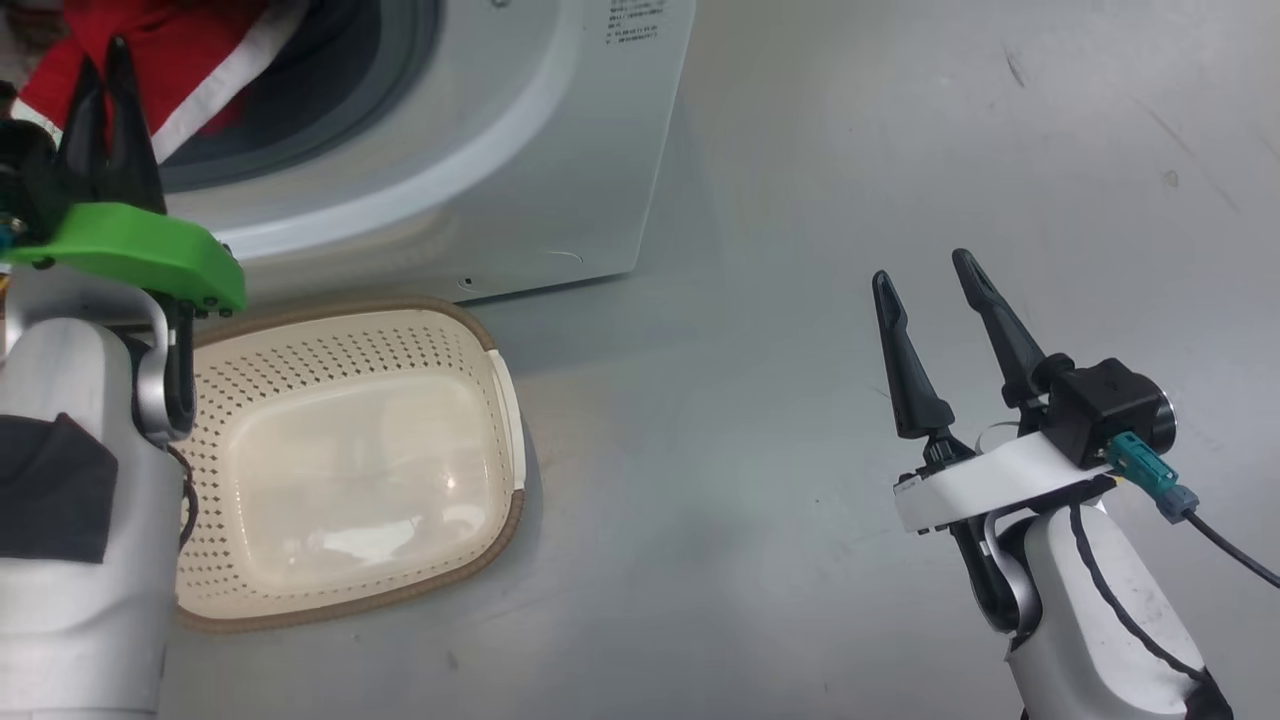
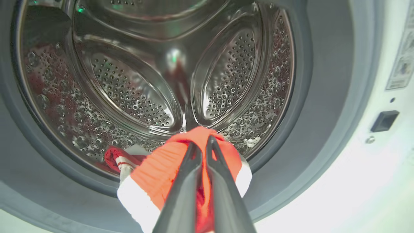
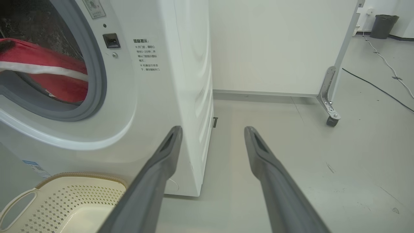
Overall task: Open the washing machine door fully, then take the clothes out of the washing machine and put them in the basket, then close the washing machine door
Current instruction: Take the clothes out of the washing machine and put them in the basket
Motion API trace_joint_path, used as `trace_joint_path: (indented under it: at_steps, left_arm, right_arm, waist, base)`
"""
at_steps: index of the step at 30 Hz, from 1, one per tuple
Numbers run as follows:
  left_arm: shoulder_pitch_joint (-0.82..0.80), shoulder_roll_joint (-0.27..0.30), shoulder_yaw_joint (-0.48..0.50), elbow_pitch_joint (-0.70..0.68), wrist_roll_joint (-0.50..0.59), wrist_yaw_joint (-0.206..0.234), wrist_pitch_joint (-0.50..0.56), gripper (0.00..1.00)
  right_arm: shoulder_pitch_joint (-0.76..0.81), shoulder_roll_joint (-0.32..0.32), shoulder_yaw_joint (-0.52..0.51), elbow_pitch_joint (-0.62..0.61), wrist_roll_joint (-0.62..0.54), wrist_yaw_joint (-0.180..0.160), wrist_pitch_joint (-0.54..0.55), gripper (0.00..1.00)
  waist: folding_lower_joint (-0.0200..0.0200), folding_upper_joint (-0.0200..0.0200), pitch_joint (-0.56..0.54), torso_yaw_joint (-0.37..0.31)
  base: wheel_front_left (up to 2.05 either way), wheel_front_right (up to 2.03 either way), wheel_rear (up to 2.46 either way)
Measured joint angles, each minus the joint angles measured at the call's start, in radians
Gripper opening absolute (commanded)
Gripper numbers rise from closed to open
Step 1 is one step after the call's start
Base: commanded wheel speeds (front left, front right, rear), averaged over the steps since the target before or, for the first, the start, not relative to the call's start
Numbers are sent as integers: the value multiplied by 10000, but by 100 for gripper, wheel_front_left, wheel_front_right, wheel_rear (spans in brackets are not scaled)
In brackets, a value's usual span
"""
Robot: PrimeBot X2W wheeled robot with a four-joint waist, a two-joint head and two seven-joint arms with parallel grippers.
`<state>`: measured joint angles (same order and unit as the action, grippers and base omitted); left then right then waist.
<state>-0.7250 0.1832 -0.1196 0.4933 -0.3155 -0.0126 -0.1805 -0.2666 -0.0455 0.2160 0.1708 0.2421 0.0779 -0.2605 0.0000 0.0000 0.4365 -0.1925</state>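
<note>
My left gripper (image 1: 105, 62) is at the mouth of the white washing machine (image 1: 520, 150), shut on the red and white clothes (image 1: 190, 60). In the left wrist view the two fingers pinch the red fabric (image 2: 168, 168) over the grey seal, with the steel drum (image 2: 136, 81) behind. The clothes (image 3: 42, 71) hang across the opening in the right wrist view. The cream basket (image 1: 505, 400) stands on the floor just below the machine's front, with nothing in it. My right gripper (image 1: 928, 270) hovers open over bare floor to the right. The washing machine door is out of view.
Grey floor (image 1: 850, 150) stretches to the right of the machine. A white panel on castors (image 3: 330, 113) stands behind, cables run along the floor at far right, and a dark bin (image 3: 383, 26) sits in the far corner.
</note>
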Motion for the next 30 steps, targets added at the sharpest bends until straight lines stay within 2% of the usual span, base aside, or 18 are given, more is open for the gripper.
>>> trace_joint_path:
  at_steps: [17, 30]
  left_arm:
    - [1041, -104, -265, -2071, 548, 558, -499, 0]
    - [2115, -90, -109, -4082, 698, 880, -591, 0]
  right_arm:
    - [974, -2, -305, 297, -146, 29, 0, 100]
    - [1439, 0, -495, 247, -146, 31, 0, 100]
  waist:
    - [0, 0, -1921, 456]
    - [0, 0, -2864, 617]
  base:
    - [0, 0, 0]
    - [0, 0, 0]
